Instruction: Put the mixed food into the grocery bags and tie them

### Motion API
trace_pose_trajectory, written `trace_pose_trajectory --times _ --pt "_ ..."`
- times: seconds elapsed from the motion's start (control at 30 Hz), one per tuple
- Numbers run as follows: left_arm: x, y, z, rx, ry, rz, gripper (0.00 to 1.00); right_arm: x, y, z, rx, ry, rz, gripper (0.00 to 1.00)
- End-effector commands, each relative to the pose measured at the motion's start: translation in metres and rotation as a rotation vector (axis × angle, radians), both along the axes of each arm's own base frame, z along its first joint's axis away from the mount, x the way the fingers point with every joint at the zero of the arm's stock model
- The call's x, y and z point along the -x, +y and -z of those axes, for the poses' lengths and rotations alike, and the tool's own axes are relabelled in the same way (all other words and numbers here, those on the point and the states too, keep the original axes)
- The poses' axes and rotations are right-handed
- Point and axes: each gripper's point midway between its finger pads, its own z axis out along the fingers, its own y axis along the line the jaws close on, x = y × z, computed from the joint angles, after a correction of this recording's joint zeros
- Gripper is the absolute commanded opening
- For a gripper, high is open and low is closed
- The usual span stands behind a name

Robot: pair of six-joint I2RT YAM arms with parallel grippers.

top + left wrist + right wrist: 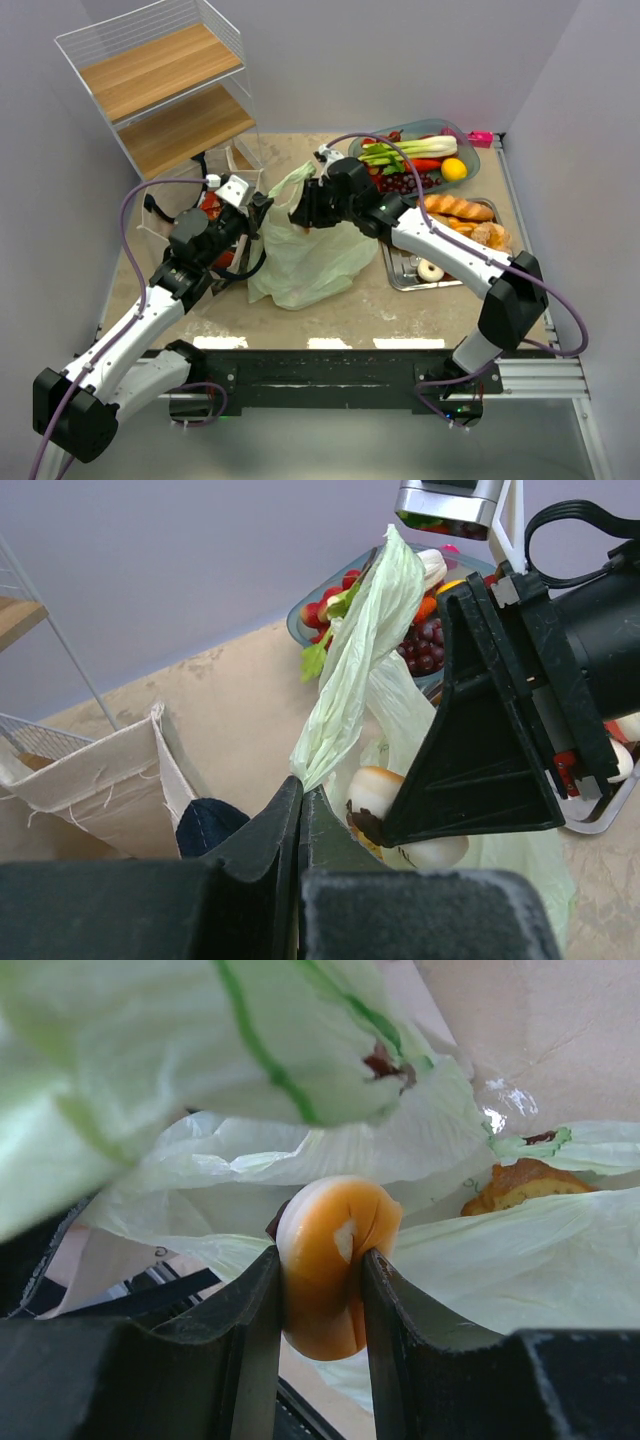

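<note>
Left of the thin pale-green bag (310,260) you have the coarse beige canvas tote (95,785), frayed along its edge. Your left gripper (300,805) is pressed together on the bag's crinkled film handle. Over the bag's mouth, your right gripper (320,1260) pinches a round, glossy doughnut (335,1220) (possibly chocolate underneath). Right of the bag sits the metal tray (400,272) of crusty breads (460,208).

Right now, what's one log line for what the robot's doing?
left gripper: shut on green bag rim | right gripper: shut on doughnut | doughnut at bag opening | bag untied
</note>
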Motion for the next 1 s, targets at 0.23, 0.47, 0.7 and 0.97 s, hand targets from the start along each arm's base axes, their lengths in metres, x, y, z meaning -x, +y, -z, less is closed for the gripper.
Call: trace_pose_trajectory --times 0.23,0.47,0.7,0.97 --pt "0.005 -0.006 -0.012 0.018 -0.048 0.033 0.00 -0.035 0.029 -0.041 -0.088 -0.108 0.012 0.30" --pt "0.005 -0.005 -0.012 0.016 -0.049 0.028 0.00 -0.034 0.017 -0.007 -0.007 -0.068 0.049 0.33" --pt "0.005 -0.007 -0.012 0.020 -0.045 0.038 0.00 -0.025 0.003 0.006 0.036 -0.052 0.055 0.46" --pt "0.005 -0.006 -0.012 0.016 -0.047 0.033 0.00 -0.020 0.006 0.002 0.023 -0.059 0.019 0.85"
